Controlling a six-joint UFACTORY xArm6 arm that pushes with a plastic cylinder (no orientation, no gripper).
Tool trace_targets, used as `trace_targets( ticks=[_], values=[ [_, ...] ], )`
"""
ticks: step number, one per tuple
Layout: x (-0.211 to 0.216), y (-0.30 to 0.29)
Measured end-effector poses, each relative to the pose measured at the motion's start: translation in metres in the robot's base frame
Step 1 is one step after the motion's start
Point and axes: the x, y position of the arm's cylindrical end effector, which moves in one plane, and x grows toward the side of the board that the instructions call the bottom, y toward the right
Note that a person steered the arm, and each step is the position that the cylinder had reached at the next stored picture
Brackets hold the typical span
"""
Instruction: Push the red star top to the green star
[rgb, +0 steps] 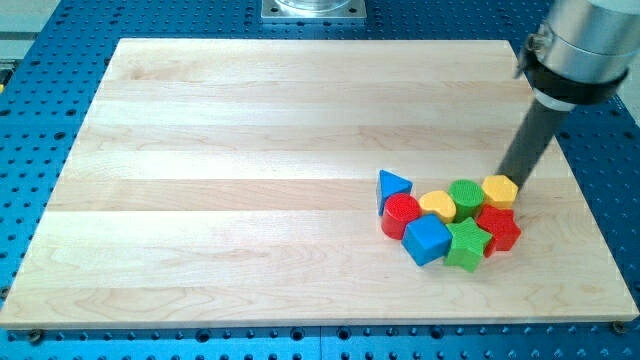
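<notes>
The red star (499, 228) lies at the right end of a tight cluster of blocks in the lower right of the wooden board (250, 150). The green star (465, 245) touches it on its left, slightly lower in the view. My tip (510, 179) is at the top edge of the yellow hexagon (500, 190), which sits directly above the red star. The rod slants up to the view's top right.
The cluster also holds a green cylinder (465, 197), a yellow heart (437, 206), a red cylinder (402, 215), a blue triangle (392, 185) and a blue cube (427, 239). The board's right edge is close to the cluster.
</notes>
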Motion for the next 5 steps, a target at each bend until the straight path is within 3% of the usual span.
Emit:
trace_targets(
  ticks=[1, 2, 4, 5],
  values=[
    [0.0, 0.01],
    [0.028, 0.021],
    [0.08, 0.018],
    [0.081, -0.005]
  ],
)
